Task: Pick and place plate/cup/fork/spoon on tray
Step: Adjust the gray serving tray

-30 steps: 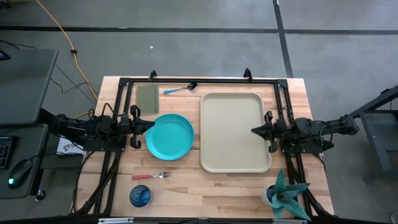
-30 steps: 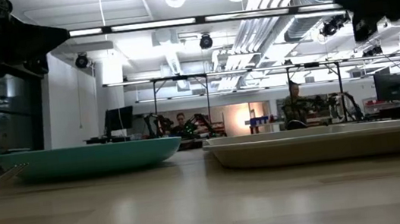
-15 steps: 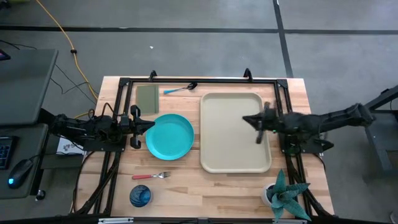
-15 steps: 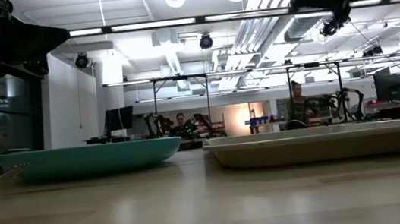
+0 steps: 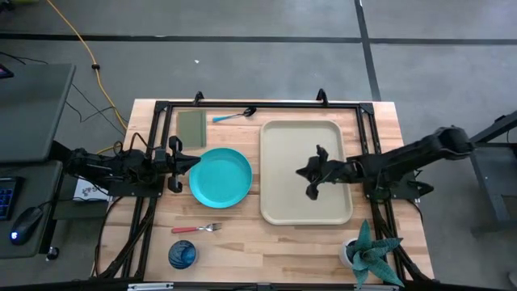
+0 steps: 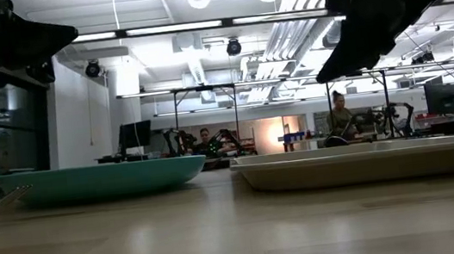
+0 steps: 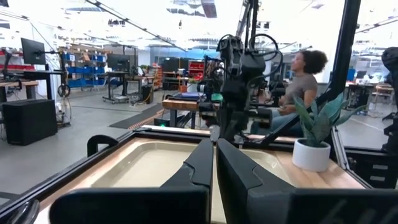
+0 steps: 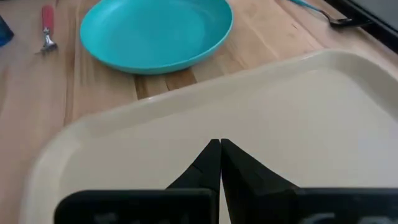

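The turquoise plate (image 5: 220, 178) lies on the table to the left of the beige tray (image 5: 284, 202). The red-handled fork (image 5: 196, 229) and the dark-blue cup (image 5: 182, 255) are near the table's near left. The blue-handled spoon (image 5: 234, 116) lies at the far edge. My right gripper (image 5: 300, 171) is shut and empty, hovering above the tray's middle and tipped down, as the right wrist view (image 8: 219, 146) and the low view (image 6: 325, 76) show. My left gripper (image 5: 196, 161) is shut and empty, held above the plate's left rim; the left wrist view (image 7: 215, 149) shows it too.
A flat olive-green square (image 5: 191, 125) lies at the far left beside the spoon. A potted plant (image 5: 371, 255) stands at the near right corner. A black frame (image 5: 258, 105) runs along the table's far edge and sides. People sit in the room beyond (image 6: 339, 118).
My right gripper has moved from the tray's right rim toward the table's left, out over the tray's middle. It has tipped downward and come lower. My left gripper and all the dishes have stayed where they were.
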`<act>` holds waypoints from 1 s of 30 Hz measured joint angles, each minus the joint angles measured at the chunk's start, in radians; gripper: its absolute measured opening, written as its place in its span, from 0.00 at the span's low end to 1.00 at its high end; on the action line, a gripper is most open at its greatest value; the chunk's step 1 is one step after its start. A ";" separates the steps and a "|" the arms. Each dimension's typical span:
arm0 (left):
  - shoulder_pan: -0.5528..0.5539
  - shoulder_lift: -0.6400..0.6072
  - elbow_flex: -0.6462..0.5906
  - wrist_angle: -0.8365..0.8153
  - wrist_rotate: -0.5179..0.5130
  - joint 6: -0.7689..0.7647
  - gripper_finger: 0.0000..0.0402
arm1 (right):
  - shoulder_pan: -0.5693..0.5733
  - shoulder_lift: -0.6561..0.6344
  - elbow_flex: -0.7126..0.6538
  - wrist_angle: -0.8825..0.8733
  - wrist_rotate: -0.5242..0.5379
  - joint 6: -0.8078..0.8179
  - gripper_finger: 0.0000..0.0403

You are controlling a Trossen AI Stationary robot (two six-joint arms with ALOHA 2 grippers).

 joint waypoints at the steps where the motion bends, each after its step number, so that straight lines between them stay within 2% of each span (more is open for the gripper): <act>1: 0.000 0.000 0.000 -0.003 0.000 0.000 0.01 | 0.000 0.010 0.000 0.007 0.000 0.024 0.00; 3: 0.000 0.000 0.000 -0.003 0.000 -0.001 0.01 | 0.000 0.025 0.000 0.005 -0.023 0.105 0.00; 8: 0.000 0.001 0.000 -0.007 0.000 -0.014 0.01 | 0.022 0.064 0.000 0.011 -0.271 0.231 0.00; 9: 0.000 0.001 0.000 -0.006 0.000 -0.031 0.01 | 0.036 0.074 0.000 0.011 -0.291 0.249 0.00; 15: 0.000 0.024 0.000 0.010 -0.002 -0.107 0.01 | 0.123 0.187 0.000 0.029 -0.269 0.373 0.00; 18: 0.000 0.084 0.013 0.058 -0.008 -0.153 0.00 | 0.142 0.246 0.000 0.059 -0.262 0.392 0.00; 23: 0.000 0.298 0.085 0.103 -0.011 -0.194 0.00 | 0.128 0.281 0.001 0.118 -0.259 0.363 0.00; 30: 0.004 0.793 0.265 0.176 -0.012 -0.216 0.00 | 0.116 0.281 0.002 0.152 -0.324 0.351 0.00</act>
